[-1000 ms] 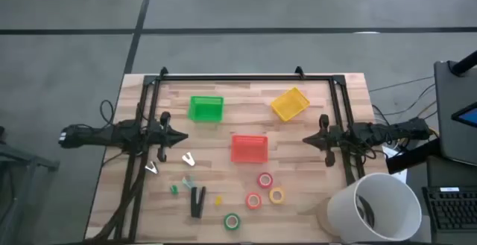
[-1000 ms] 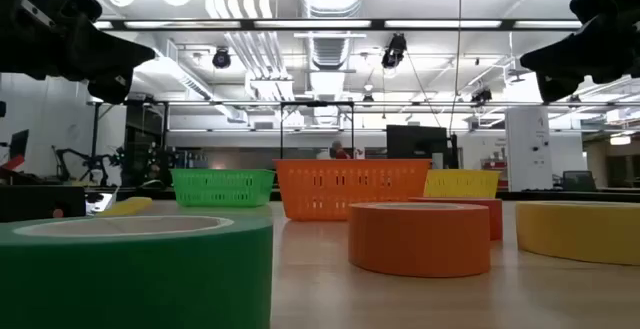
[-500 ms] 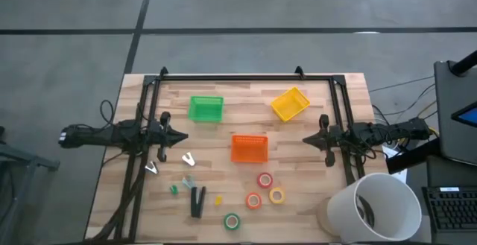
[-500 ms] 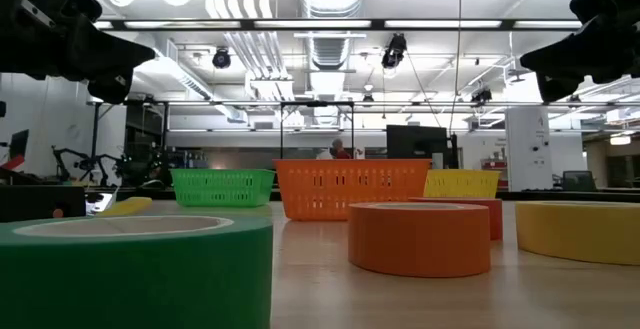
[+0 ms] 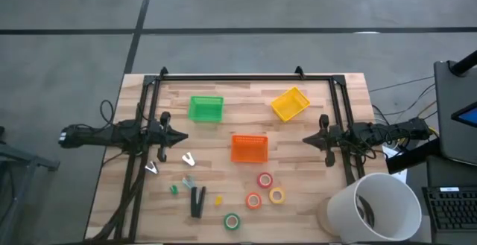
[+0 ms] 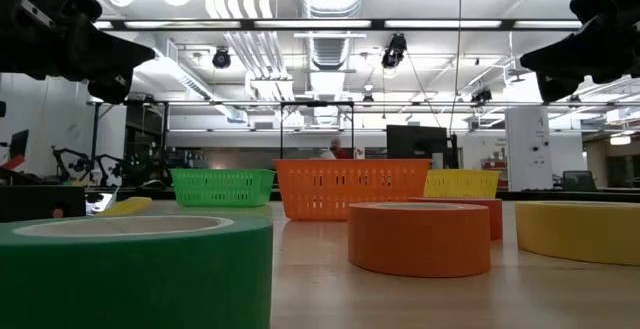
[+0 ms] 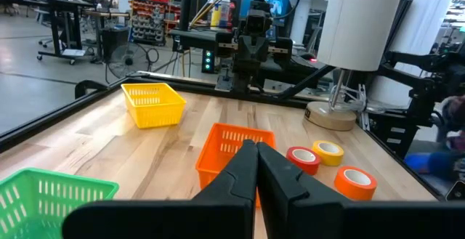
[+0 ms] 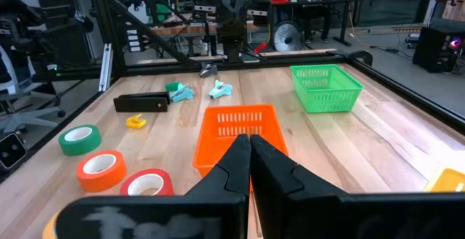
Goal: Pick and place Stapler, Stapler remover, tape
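1. Left gripper (image 5: 184, 136): fingers pressed together, nothing held, at 9 o'clock of the orange basket (image 5: 249, 148).
2. Black stapler (image 5: 197, 201): flat on the table (image 5: 350, 96), 7 o'clock of the orange basket.
3. Tape rolls: green (image 5: 232, 220), orange (image 5: 253, 200), red (image 5: 265, 180), yellow (image 5: 277, 195), clustered at 6 o'clock.
4. Right gripper (image 5: 305, 141): fingers together, empty, at 3 o'clock.
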